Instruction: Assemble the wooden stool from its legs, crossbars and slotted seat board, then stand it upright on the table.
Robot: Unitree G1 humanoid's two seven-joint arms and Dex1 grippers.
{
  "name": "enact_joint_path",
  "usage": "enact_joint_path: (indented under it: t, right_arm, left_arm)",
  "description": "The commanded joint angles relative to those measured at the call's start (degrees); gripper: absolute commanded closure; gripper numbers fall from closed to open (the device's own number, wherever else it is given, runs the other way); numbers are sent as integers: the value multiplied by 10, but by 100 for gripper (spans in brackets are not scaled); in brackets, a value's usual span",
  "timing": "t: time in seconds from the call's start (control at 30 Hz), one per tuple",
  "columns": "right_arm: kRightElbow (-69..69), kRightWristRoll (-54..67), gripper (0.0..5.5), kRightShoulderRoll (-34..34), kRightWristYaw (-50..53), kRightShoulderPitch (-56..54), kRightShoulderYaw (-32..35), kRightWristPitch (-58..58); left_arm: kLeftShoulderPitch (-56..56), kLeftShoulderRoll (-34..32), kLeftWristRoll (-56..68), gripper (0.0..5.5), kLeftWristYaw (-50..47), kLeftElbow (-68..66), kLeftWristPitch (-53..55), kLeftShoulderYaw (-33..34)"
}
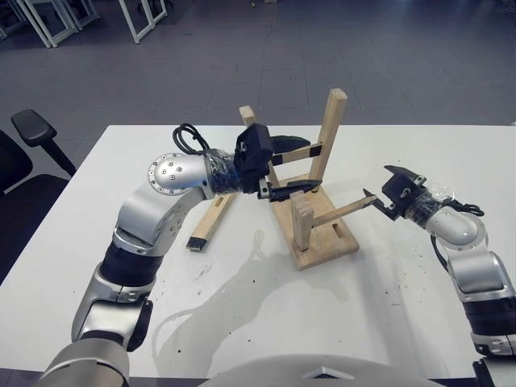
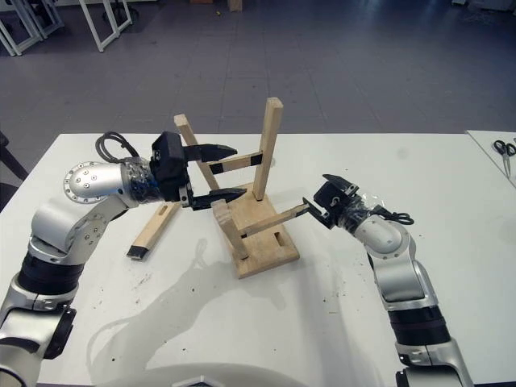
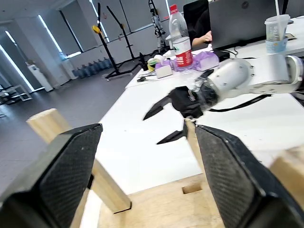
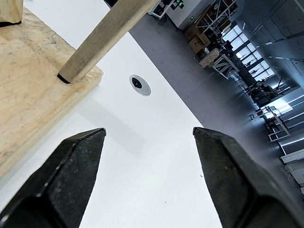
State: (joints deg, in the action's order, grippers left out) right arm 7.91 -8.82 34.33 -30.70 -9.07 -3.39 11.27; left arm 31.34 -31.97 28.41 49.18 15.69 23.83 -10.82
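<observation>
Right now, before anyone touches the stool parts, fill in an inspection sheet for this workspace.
Surface: white table.
Job's things: seat board lying flat, tall leg standing up from it; loose leg lying to its left.
Clutter: dark specks on the table.
Grippers: left gripper open beside the tall leg; right gripper open at the slanted bar tip, not gripping it.
Cables: black cable looped at the left wrist; second cable on the right forearm.
Surroundings: grey floor; black chair on the left.

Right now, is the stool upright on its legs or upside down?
Upside down. The seat board lies flat on the table, and the tall leg points up from it.
</observation>
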Motion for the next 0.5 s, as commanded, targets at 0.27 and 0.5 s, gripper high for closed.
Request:
enact_joint_path:
  t: [0.27,0.5]
  right_arm:
    - [2,-1,211,1,-2,7,-5,-4]
    - [11,-3,211,-4,3,23,-7,1]
  left_arm:
    - [113,83,311,189,-172,76,165,182]
    - [158,109,531,189,-258,101,251,154]
